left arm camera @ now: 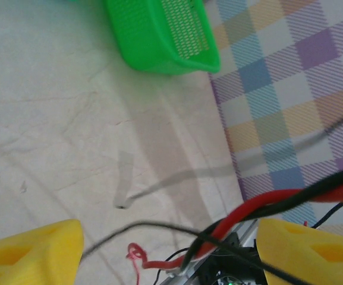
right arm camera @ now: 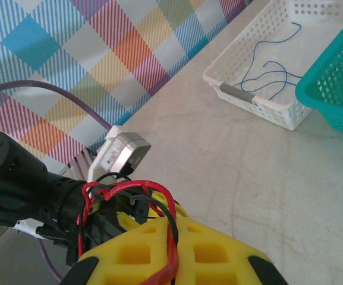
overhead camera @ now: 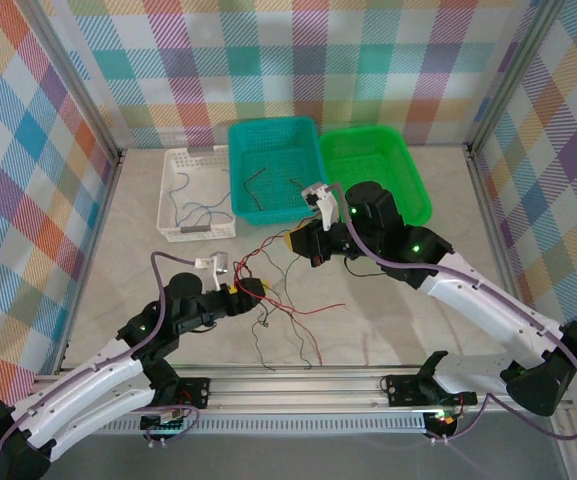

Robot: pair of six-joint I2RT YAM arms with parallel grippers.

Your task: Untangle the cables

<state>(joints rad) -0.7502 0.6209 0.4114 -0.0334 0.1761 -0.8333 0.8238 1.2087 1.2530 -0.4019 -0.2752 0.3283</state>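
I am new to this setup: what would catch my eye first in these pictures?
The tangle of red and black cables in the middle of the table, between the left gripper and the right gripper, stands out first. At the far wall sit a white basket, a teal basket and a green basket.

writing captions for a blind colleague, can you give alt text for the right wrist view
The yellow right gripper, close in the foreground, is shut on tangled red and black cables. Beyond it on the pale table, a white basket holds a thin blue cable, with a teal basket at the right edge.
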